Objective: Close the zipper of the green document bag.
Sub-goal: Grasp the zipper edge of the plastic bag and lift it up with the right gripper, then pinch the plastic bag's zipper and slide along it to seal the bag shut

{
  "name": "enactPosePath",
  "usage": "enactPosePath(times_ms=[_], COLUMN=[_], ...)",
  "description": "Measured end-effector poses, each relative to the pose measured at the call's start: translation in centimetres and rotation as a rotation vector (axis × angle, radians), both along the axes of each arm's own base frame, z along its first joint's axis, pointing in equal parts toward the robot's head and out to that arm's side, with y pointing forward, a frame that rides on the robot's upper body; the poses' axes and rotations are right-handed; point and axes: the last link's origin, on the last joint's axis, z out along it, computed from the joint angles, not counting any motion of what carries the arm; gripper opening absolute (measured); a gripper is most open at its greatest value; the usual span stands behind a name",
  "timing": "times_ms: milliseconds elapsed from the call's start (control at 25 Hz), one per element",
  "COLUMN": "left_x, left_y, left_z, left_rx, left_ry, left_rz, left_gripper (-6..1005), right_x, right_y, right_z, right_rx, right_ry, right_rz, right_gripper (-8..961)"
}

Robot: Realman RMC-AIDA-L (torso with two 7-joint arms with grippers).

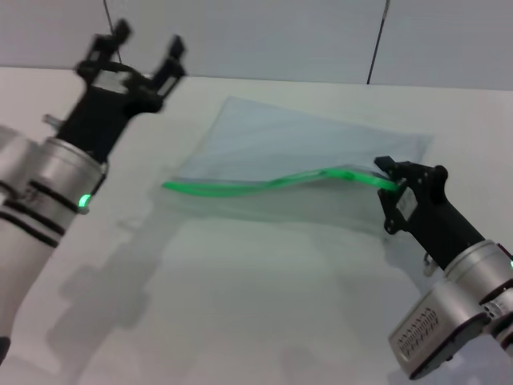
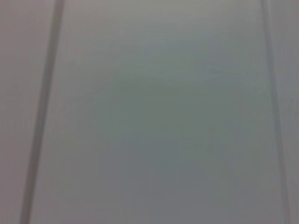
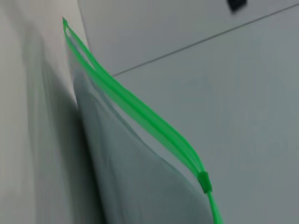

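The green document bag (image 1: pixel 304 144) is held up off the white table along its zipper edge, pale and translucent. Its zipper (image 1: pixel 264 184) runs along the near edge as a bright green strip, lifted and wavy toward the right. My right gripper (image 1: pixel 390 181) is shut on the right end of that strip. In the right wrist view the zipper (image 3: pixel 135 107) stretches away, its two halves parted beyond the small green slider (image 3: pixel 204 181). My left gripper (image 1: pixel 139 54) hangs open in the air at the far left, above the table and away from the bag. The left wrist view shows only a blank wall.
The white table (image 1: pixel 240 305) spreads in front of the bag. A grey wall with dark vertical seams (image 1: pixel 375 40) stands behind the table's far edge.
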Motion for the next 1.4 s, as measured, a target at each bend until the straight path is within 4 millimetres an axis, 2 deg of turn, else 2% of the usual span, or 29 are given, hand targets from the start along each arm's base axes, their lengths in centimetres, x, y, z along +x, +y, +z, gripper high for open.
enactPosePath(times_ms=[280,640,960,1400], left_x=[2.4,3.8,3.8,3.9], left_y=[0.5,-1.6,-2.6,-2.8], left_z=[-3.8,-7.1,-8.5,-9.3], left_rx=[-0.134,-0.192,-0.207,-0.141], left_ry=[0.236,0.457,0.571,0.688], left_rz=[-0.118,-0.284,-0.349,-0.363], left_gripper=[830,831,816,790], right_x=[-1.2,-1.4,-1.7,-2.8], right_y=[0.7,1.3,1.3,0.7], right_z=[-0.4,-0.4,-0.5,-1.2], right_rx=[-0.024,-0.027,-0.032,-0.062], right_ry=[-0.007,-0.013,-0.007,0.006], right_rz=[0.038,0.03,0.038,0.08], right_gripper=[49,50,50,49])
